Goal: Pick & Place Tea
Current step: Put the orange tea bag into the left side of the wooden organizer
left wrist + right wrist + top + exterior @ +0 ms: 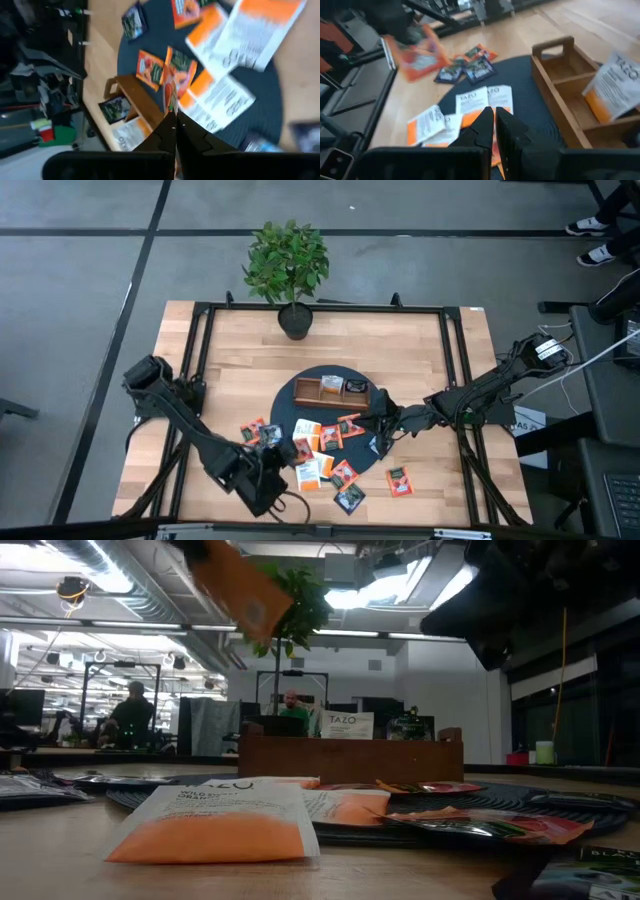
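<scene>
Reaching in from the table's left edge, the left arm bends low across the wood and ends with the left gripper (268,442) at the near-left rim of the dark round mat (300,385). Its fingers (169,131) are pinched shut on an orange sachet (171,92), held edge-on; in the low view that orange sachet (238,588) hangs tilted, clear of the table. More tea sachets (318,460) lie scattered over the mat's near half and on the bare table (420,350) in front of it, orange, white and dark. On the mat's far side sits the wooden tray (331,390), with a white-and-orange sachet (612,87) leaning inside one compartment. Farther right, the right arm stretches in from the right edge, nearly straight, its right gripper (382,427) over the mat's right rim, jaws closed with nothing visible between them.
</scene>
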Robot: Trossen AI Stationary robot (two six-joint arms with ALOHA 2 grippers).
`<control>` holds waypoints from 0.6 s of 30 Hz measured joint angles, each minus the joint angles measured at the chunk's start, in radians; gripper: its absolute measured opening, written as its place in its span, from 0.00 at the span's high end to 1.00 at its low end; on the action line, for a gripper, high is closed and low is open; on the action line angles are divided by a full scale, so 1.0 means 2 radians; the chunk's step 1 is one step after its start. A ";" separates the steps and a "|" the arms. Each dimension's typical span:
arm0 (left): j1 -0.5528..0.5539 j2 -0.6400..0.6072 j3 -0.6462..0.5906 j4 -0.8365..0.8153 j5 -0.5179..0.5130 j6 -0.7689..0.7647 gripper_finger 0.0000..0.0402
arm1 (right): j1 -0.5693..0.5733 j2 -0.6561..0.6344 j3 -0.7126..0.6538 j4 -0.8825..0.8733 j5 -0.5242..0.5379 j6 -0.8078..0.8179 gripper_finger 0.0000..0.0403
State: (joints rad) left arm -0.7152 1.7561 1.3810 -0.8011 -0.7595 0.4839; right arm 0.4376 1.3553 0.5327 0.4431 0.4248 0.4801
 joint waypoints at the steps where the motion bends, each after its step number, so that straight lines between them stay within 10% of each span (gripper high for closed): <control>1: 0.006 -0.004 -0.007 0.002 -0.001 0.012 1.00 | -0.001 0.000 0.000 0.006 0.000 -0.008 0.94; 18: 0.105 -0.014 -0.049 0.078 -0.003 0.205 1.00 | -0.013 0.000 0.000 0.068 -0.026 -0.122 0.94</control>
State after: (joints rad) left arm -0.5044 1.7287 1.2839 -0.6451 -0.7650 0.8938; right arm 0.4120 1.3552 0.5327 0.5800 0.3726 0.2368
